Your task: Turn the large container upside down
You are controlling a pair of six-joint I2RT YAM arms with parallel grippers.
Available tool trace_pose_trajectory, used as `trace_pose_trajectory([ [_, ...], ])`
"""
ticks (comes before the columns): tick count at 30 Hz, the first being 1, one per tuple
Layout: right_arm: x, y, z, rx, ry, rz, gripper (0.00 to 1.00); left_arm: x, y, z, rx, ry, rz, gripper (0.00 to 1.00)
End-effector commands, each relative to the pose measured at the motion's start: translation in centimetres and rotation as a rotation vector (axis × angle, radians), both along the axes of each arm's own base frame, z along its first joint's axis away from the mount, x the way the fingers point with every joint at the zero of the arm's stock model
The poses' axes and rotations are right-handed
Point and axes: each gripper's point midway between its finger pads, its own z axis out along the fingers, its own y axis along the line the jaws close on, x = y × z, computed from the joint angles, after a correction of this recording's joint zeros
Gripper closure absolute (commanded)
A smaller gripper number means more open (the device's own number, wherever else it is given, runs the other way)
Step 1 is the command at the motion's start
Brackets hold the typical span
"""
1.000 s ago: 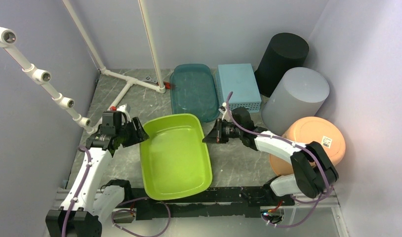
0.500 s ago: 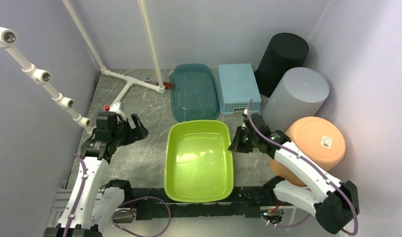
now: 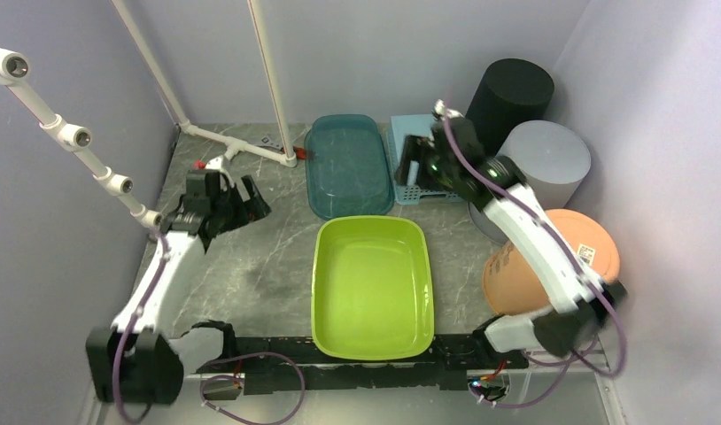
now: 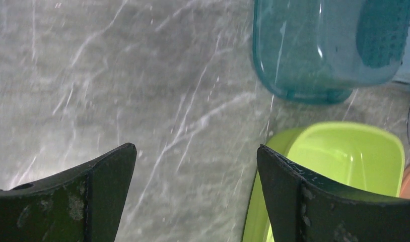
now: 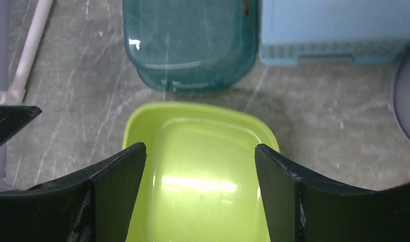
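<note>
The large container, a lime-green tub point(image 3: 370, 288), lies flat on the grey marble table near the front edge, between the two arms. Nothing grips it. Glare shines on its broad face point(image 5: 208, 171), and its open side faces up. My left gripper point(image 3: 244, 209) is open over bare table to the left of the tub, a clear gap away; its wrist view shows empty space between the fingers point(image 4: 195, 147) and the tub point(image 4: 344, 156) at the right. My right gripper point(image 3: 408, 168) is open and raised behind the tub, looking down on it point(image 5: 200, 146).
A teal tub point(image 3: 348, 164) and a light blue basket point(image 3: 432, 142) sit behind the green tub. A black cylinder point(image 3: 507, 93), a grey cylinder point(image 3: 547, 159) and an orange bowl point(image 3: 569, 248) crowd the right side. White pipes point(image 3: 224, 146) stand at back left.
The green tub went from tilted between both grippers to flat and further right. The left gripper opened and moved toward the back. The right gripper then opened and rose toward the back.
</note>
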Motion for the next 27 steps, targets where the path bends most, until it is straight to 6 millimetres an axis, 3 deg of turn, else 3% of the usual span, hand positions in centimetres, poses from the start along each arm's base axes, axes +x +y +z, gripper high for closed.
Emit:
trace_pose_trajectory([
  [1,7.6,4.7,-1.1,-0.052,-0.013,0.087,0.21,7.0,-1.3,1.4,-0.059,-0.071,-0.023,0.06],
  [5,13.6,9.0,-2.4,-0.023,-0.039,0.131,0.23,11.1,-2.8,-0.3,-0.166,-0.091,-0.013,0.08],
  [8,16.3,12.0,-2.8,0.029,-0.070,0.193,0.23,14.0,-2.8,-1.0,-0.211,-0.193,0.046,0.08],
  [10,18.4,12.8,-4.4,0.012,-0.064,0.183,0.23,16.0,-2.9,-1.5,-0.232,-0.225,0.070,0.09],
  [14,21.5,13.2,-5.2,-0.039,-0.120,0.156,0.20,19.5,-5.0,-2.8,-0.181,-0.239,0.048,0.10],
  [19,24.1,12.0,-6.7,-0.084,-0.174,0.103,0.15,22.1,-6.9,-3.9,-0.120,-0.323,0.055,0.10],
  [27,24.5,11.9,-11.5,0.013,-0.056,0.244,0.16,23.8,-11.4,-3.6,-0.031,-0.503,-0.067,0.11],
])
